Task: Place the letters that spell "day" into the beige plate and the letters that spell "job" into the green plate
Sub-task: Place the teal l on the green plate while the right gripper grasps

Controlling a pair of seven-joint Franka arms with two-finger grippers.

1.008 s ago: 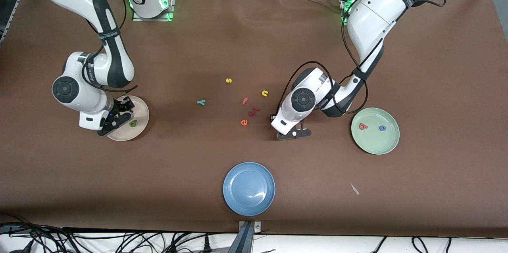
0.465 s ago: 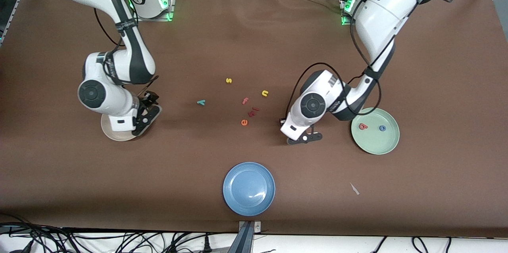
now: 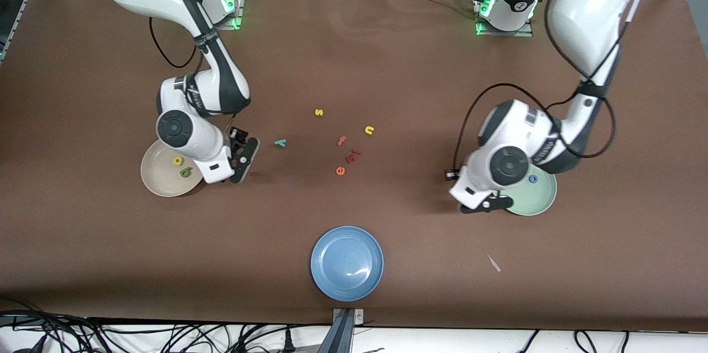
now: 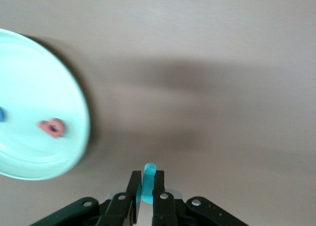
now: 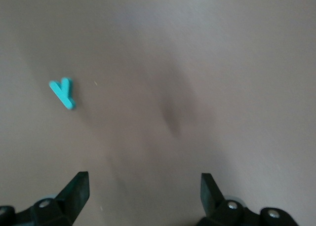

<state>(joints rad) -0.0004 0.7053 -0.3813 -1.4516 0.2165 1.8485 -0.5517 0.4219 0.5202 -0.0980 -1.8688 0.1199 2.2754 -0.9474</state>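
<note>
The beige plate holds a yellow a and a green d. My right gripper hangs open and empty over the cloth between that plate and the teal y. My left gripper is shut on the teal j, over the cloth just beside the green plate's rim. In the green plate lie the salmon b and the blue o; the left arm hides the b in the front view.
Loose letters lie mid-table: yellow s, yellow n, salmon f, dark red pieces, orange e. A blue plate sits near the front edge, and a pale scrap lies toward the left arm's end.
The right gripper opened and moved off the beige plate toward the y; the yellow a now lies in the plate. The left gripper carried the j from mid-table to the green plate's rim.
</note>
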